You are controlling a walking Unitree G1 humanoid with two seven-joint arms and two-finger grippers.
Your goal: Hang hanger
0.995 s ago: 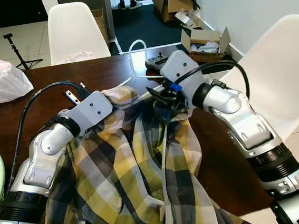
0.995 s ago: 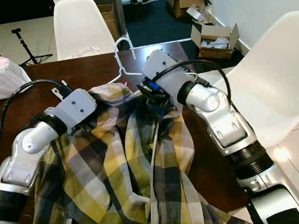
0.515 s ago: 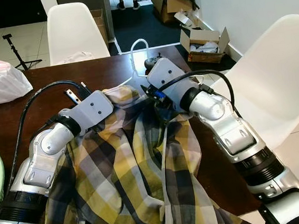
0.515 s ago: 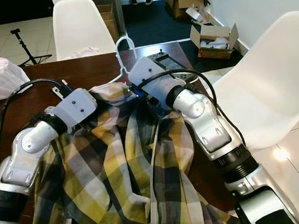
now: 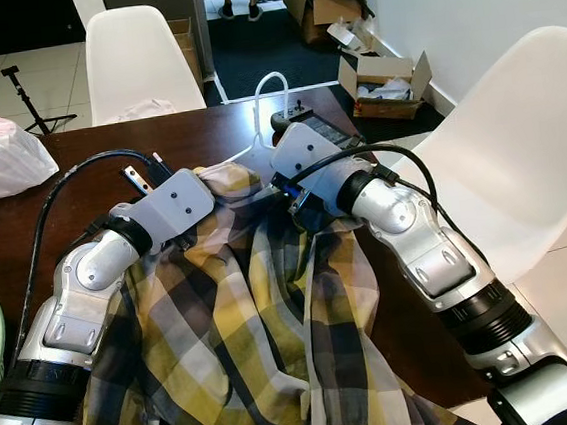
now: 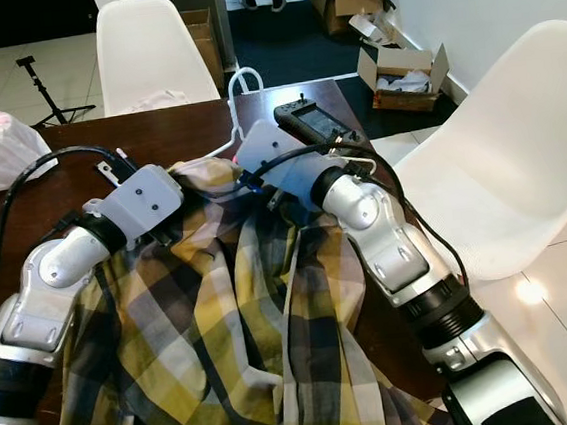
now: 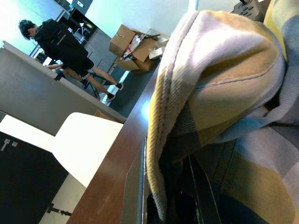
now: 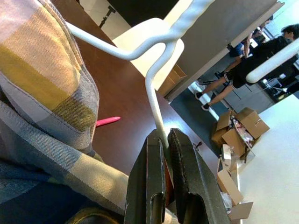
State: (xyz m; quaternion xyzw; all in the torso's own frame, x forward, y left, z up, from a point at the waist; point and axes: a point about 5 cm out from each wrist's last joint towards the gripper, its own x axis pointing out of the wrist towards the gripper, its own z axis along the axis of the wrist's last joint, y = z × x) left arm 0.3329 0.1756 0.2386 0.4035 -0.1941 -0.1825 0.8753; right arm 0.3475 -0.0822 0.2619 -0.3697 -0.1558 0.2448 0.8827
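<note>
White hanger (image 8: 156, 88), gripped by right fingers (image 8: 187, 186), has barely moved.

bright daylight | sharp head views | wrist close-ups soft

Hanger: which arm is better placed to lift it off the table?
Right. The right gripper already has its fingers shut on the white hanger wire, while the left gripper sits at the plaid shirt collar.
</note>
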